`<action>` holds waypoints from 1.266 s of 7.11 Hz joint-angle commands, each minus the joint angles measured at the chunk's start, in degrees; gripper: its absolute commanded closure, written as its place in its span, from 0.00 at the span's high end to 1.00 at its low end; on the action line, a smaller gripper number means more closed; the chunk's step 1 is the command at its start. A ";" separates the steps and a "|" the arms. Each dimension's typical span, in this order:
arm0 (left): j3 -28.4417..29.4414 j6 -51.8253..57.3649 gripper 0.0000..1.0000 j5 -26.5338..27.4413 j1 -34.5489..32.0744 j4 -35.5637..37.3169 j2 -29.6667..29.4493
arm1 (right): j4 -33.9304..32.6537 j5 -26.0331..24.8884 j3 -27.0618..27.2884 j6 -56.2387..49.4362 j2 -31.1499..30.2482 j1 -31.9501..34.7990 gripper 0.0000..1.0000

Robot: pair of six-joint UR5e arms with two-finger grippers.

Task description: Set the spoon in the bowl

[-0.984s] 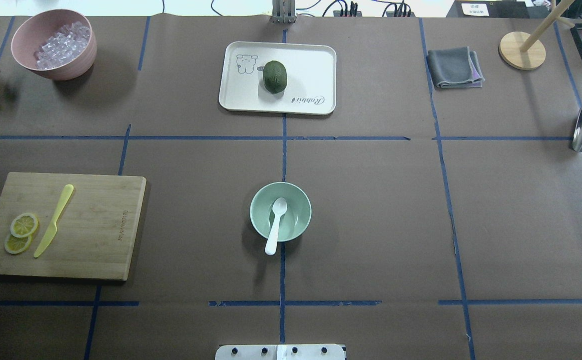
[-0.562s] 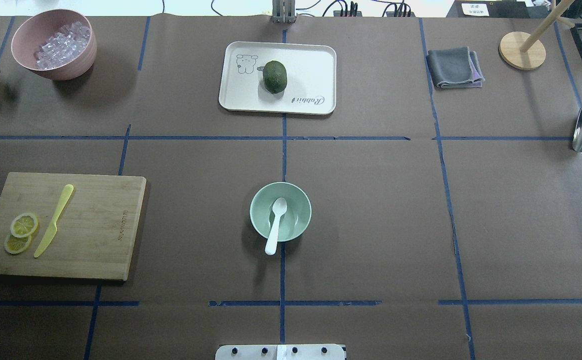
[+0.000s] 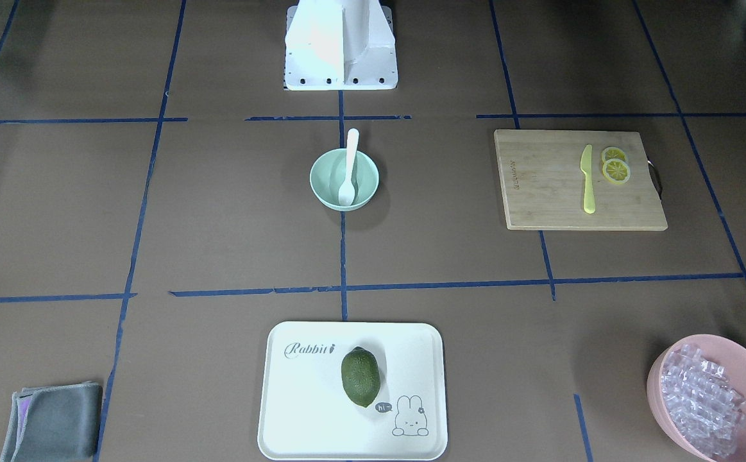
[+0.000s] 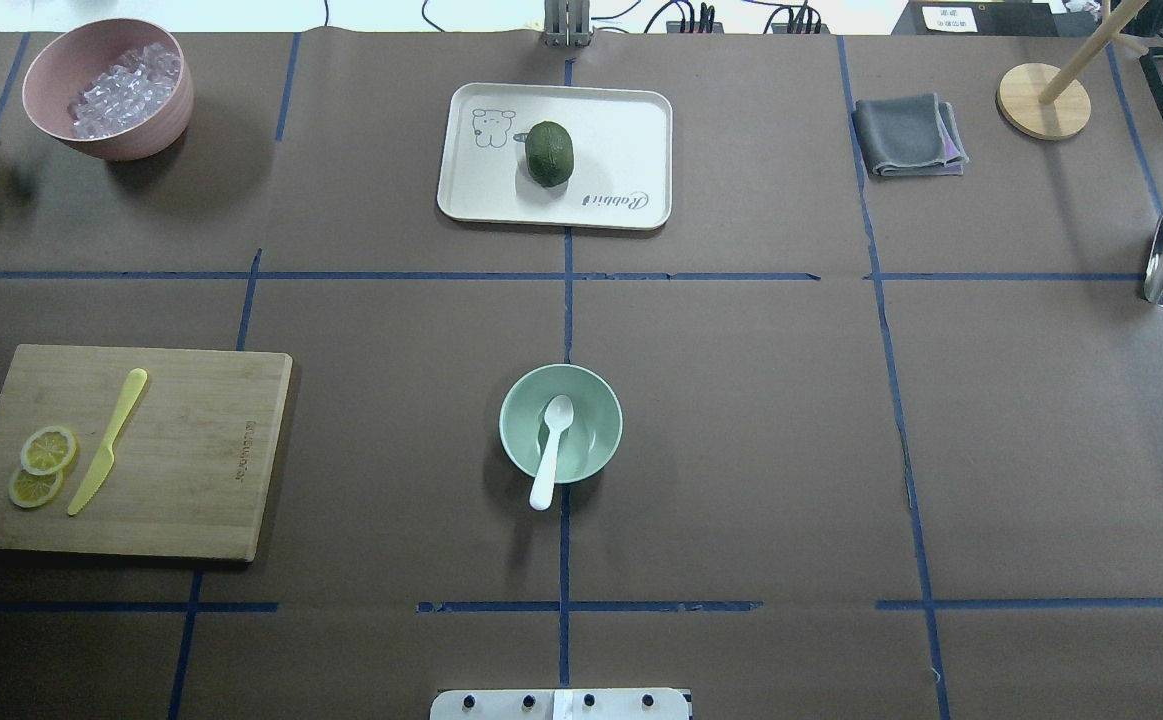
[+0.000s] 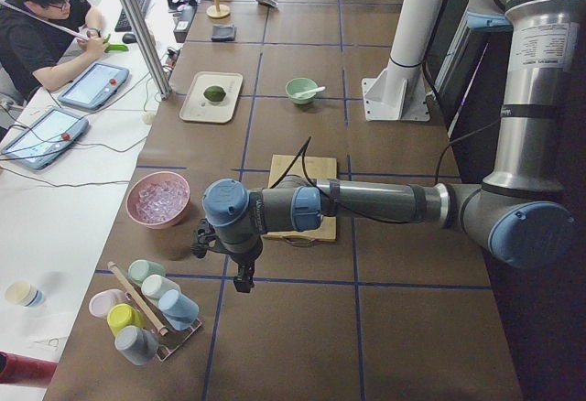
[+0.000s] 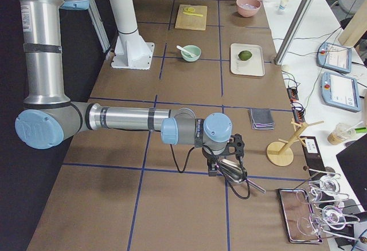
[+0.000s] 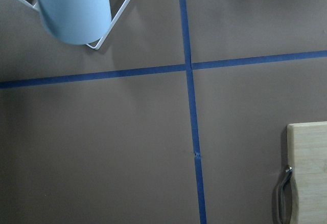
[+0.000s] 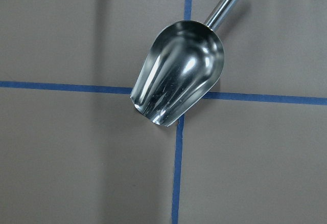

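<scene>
The white spoon (image 4: 551, 450) lies in the mint-green bowl (image 4: 593, 425) at the table's middle front, scoop inside and handle over the near rim. Both show in the front view too, spoon (image 3: 349, 167) in bowl (image 3: 326, 184). My left gripper (image 5: 243, 276) hangs over the table's left end, far from the bowl. My right gripper (image 6: 221, 168) hangs over the right end beside a metal scoop. Both grippers show only in the side views, and both are open.
A cutting board (image 4: 191, 450) with a yellow-green knife (image 4: 106, 440) and lemon slices (image 4: 46, 452) is front left. A pink bowl (image 4: 131, 135) of clear cubes, a tray (image 4: 621, 130) with a green fruit (image 4: 549, 152), a grey cloth (image 4: 908, 135) and a metal scoop (image 8: 179, 81) lie farther out.
</scene>
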 commanded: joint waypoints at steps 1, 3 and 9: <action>0.16 -0.12 1.00 0.00 -0.05 0.06 0.05 | 0.00 0.00 -0.09 0.00 0.07 -0.03 1.00; 0.07 -0.30 1.00 0.00 -0.05 -0.03 0.05 | 0.00 0.00 -0.18 0.00 0.07 -0.03 1.00; 0.07 -0.21 1.00 0.00 -0.05 -0.03 0.05 | 0.09 -0.96 -0.44 -0.26 -0.11 0.06 1.00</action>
